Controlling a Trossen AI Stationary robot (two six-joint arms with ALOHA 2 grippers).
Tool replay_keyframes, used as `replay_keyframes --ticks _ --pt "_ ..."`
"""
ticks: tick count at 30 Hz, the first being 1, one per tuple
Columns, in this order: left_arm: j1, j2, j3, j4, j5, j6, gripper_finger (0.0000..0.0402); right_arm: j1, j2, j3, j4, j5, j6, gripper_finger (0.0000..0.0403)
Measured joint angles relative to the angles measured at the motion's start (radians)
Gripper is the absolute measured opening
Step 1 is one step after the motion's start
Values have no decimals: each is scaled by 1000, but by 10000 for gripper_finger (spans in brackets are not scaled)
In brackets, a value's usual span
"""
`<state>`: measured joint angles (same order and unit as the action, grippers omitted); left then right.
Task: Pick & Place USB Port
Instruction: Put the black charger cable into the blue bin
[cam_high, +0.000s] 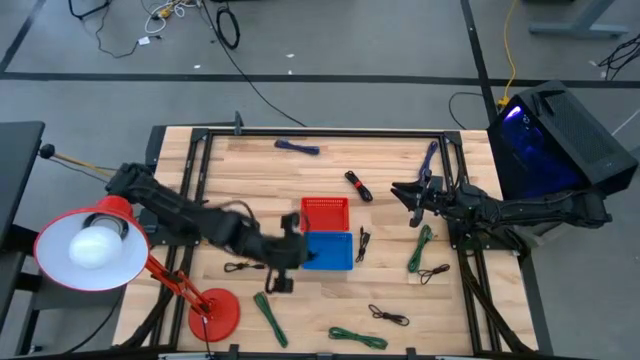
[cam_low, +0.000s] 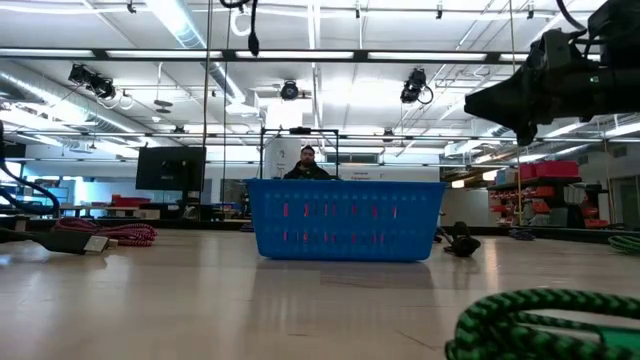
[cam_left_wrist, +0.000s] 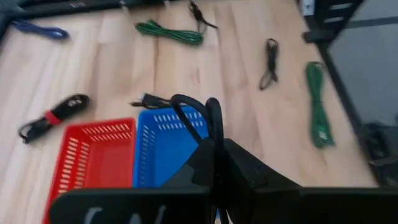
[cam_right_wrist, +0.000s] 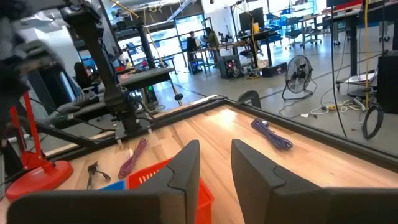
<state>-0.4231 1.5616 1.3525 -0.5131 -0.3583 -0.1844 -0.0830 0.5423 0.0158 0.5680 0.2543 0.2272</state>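
USB cable (cam_left_wrist: 198, 118), black and looped, is pinched between the pressed-together fingers of the left gripper (cam_high: 287, 254), which hangs just at the left edge of the blue basket (cam_high: 330, 251). In the left wrist view the cable's loop rises above the fingertips, over the blue basket's far right corner. The red basket (cam_high: 325, 214) stands touching the blue one, on its far side in the high view.

Outward from there, a short black cable (cam_high: 241, 267) lies on the table (cam_high: 240, 180) just beside the left arm, and a green cable (cam_high: 269, 317) lies near the red lamp base (cam_high: 215, 312). Another black cable (cam_high: 362, 243) lies just right of the blue basket. A black cable with a red band (cam_high: 358, 186) lies beyond the red basket, and a purple cable (cam_high: 297, 147) near the far edge.

The right gripper (cam_high: 408, 192) hovers well apart to the right, its fingers (cam_right_wrist: 180, 171) spread with a clear gap and nothing between them. Below it lies a green cable bundle (cam_high: 420, 248).
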Motion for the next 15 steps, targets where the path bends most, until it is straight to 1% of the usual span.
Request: replay_keyframes --ticks 2,3,6,9,11,15 --pt "-16 45 0 63 -62 13 19 0 0 0 5 0 0 95" --pt "-14 67 0 85 -69 19 19 0 0 0 11 -1 0 95" --pt "23 146 0 134 -43 22 19 0 0 0 26 -10 0 95" --pt "73 204 -1 128 -41 41 19 0 0 0 27 -20 10 95" --pt "111 218 -1 100 -37 54 19 0 0 0 26 -32 18 95" --pt "174 227 -1 123 30 39 19 0 0 0 23 -36 18 95"
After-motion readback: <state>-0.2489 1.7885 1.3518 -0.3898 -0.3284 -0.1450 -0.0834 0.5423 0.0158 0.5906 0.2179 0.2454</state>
